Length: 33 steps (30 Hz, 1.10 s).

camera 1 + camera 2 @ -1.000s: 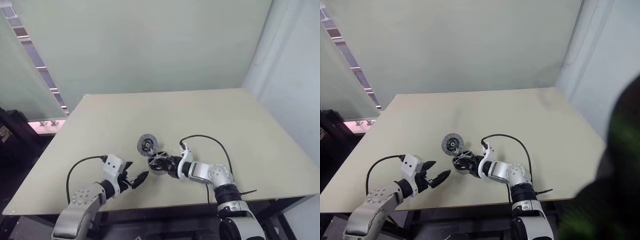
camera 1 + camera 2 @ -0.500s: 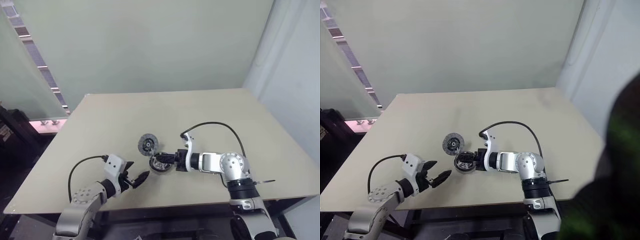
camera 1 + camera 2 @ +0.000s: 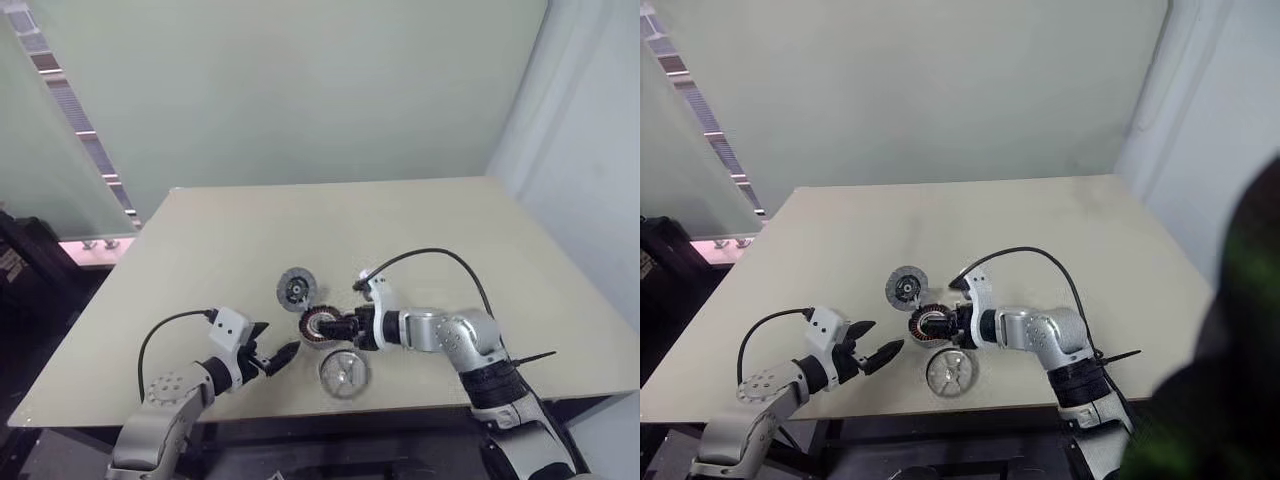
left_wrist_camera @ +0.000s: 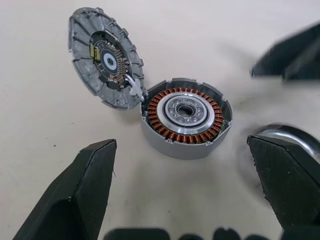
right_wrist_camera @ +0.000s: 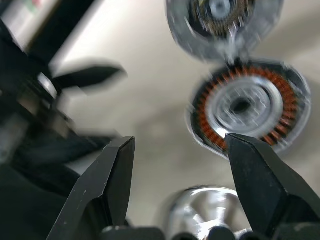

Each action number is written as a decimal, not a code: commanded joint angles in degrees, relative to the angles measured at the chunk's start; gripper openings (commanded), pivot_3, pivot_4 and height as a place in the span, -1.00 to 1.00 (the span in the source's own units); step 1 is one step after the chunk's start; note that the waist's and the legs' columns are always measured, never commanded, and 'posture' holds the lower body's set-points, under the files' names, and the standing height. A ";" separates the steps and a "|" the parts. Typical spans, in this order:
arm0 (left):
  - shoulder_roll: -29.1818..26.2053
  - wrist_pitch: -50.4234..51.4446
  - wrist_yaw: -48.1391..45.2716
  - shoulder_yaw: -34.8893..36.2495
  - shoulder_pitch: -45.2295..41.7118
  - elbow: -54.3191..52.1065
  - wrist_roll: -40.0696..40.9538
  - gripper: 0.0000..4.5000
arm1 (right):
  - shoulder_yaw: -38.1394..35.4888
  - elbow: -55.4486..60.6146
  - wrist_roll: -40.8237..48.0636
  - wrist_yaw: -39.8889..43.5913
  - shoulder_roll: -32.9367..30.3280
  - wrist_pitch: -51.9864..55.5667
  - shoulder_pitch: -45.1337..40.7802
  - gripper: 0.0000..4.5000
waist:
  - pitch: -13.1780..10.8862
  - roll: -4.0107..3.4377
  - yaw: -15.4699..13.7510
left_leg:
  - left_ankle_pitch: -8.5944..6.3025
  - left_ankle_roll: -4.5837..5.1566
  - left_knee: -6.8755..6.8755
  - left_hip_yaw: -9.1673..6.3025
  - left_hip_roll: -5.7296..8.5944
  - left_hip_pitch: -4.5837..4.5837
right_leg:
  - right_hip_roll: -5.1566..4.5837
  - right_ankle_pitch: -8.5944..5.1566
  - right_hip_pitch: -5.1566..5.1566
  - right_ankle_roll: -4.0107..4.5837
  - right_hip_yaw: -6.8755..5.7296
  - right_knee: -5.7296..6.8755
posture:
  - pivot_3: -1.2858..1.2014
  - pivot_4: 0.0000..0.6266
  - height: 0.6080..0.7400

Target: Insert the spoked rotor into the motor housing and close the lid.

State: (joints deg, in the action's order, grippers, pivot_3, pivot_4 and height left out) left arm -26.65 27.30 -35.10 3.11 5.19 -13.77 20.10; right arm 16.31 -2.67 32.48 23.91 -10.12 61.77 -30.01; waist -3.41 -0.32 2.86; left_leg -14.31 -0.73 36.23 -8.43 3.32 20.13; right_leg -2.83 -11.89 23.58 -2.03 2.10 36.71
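The motor housing (image 4: 186, 122) lay empty, lid (image 4: 106, 58) hinged open; the spoked rotor (image 3: 343, 372) lay near it. Both the left gripper (image 3: 272, 358) and right gripper (image 3: 330, 328) gaped, empty. Next, I judged: grasp the rotor.

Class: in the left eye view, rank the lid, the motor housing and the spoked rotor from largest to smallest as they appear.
1. Rotor, on the table nearest the camera, which may enlarge it.
2. Housing and lid: they look about alike, and the right arm partly hides the housing, so no ranking between them.
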 commanded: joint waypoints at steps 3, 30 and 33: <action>-1.04 -0.84 -0.42 1.03 -0.44 -0.97 0.07 1.00 | -1.06 1.84 -2.24 3.04 -0.21 -5.45 0.55 0.39 | 0.00 0.02 0.02 | 0.00 0.00 0.02 -0.01 -0.01 0.01 | 0.00 0.00 0.00 0.00 0.00 0.00 | 0.03 -1.00 1.00; -10.12 -6.83 -7.78 -7.07 -1.51 0.44 -8.54 1.00 | -6.24 4.54 -5.41 2.53 -2.04 -5.29 3.91 0.39 | -0.01 0.02 -0.02 | 0.00 0.00 0.01 -0.02 -0.01 0.04 | 0.01 0.00 0.04 0.00 -0.01 0.02 | 0.03 -1.00 1.00; -10.13 -6.49 -8.53 -7.06 -2.57 0.48 -7.71 1.00 | -6.70 4.96 -5.50 1.98 -2.06 -4.49 4.27 0.39 | -0.01 0.02 -0.02 | 0.00 0.00 0.01 0.00 -0.01 0.04 | 0.01 -0.01 0.04 0.02 -0.01 0.02 | 0.03 -1.00 1.00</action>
State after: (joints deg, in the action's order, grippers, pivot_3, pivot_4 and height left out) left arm -36.64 21.80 -43.10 -4.25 4.04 -12.48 12.15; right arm 10.68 -0.48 26.87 26.24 -12.37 57.09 -25.43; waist -3.42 -0.30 2.84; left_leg -14.31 -0.73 36.24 -8.44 3.31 20.18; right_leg -2.82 -11.90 23.62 -2.01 2.09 36.72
